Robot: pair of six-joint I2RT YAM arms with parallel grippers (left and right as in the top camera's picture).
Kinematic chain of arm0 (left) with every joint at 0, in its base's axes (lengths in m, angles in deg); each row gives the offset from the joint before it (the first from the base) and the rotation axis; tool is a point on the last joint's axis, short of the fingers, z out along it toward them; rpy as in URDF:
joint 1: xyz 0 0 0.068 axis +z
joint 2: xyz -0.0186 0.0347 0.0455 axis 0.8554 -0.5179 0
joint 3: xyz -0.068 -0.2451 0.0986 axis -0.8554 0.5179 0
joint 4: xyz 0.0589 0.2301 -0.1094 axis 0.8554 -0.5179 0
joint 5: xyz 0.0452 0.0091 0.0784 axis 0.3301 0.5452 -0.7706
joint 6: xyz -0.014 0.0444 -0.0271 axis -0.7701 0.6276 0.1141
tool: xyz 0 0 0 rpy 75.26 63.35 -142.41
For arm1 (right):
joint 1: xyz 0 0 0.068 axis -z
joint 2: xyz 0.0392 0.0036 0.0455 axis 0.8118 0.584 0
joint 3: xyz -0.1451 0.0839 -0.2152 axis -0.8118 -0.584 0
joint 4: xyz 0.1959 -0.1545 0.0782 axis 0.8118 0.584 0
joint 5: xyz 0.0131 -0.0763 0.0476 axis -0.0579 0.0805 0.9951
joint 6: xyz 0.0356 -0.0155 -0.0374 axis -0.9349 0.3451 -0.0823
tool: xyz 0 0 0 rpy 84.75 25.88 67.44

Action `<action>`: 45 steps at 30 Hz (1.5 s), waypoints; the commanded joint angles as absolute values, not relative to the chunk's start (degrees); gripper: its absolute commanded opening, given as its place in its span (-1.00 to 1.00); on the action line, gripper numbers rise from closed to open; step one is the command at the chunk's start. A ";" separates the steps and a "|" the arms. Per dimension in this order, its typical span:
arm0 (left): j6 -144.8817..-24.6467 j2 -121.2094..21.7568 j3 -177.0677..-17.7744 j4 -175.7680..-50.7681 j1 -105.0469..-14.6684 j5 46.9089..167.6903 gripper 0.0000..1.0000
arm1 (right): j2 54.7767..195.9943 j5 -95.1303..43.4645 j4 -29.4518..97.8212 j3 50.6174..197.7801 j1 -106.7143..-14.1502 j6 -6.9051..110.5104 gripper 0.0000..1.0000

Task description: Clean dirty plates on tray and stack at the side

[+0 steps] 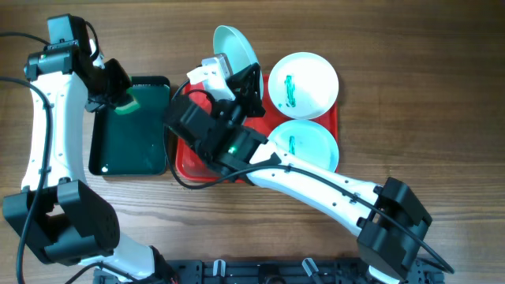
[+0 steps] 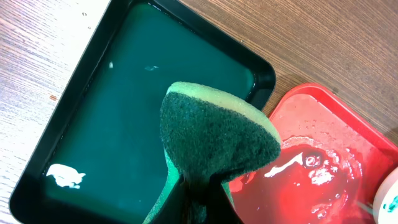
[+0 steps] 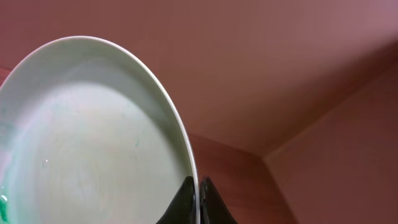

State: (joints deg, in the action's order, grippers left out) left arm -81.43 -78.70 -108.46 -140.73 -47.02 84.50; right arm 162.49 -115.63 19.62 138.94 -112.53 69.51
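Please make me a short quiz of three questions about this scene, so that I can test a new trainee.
1. True or false: the left gripper holds a sponge above the green tray.
2. How many plates lie flat on the red tray? A) one B) two C) three
3. Fill in: the right gripper grips the lifted plate by its ____.

Key: 1 true; 2 B; 3 rim.

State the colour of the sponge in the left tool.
Sponge: dark green scrub face, pale green backing; clearest in left wrist view.
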 commanded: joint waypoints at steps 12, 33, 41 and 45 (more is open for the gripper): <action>-82.26 -78.72 -108.31 -141.69 -47.37 84.59 -0.92 | 167.93 -34.96 38.92 138.70 -88.99 41.46 -0.92; -82.26 -78.72 -108.31 -141.67 -51.21 84.59 -0.92 | 182.57 -16.23 24.47 138.72 -81.95 56.39 -0.42; -84.49 -79.86 -108.31 -141.10 -55.52 84.57 -0.92 | 179.10 -29.28 35.09 138.74 -82.19 32.79 -0.91; -85.47 -83.03 -108.28 -138.11 -60.44 84.57 -0.92 | 177.44 -39.26 41.80 138.50 -84.35 28.20 -0.91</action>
State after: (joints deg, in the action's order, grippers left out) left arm -83.97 -80.21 -108.42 -140.05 -57.38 84.50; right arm 178.03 -30.83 40.75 139.07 -83.11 31.72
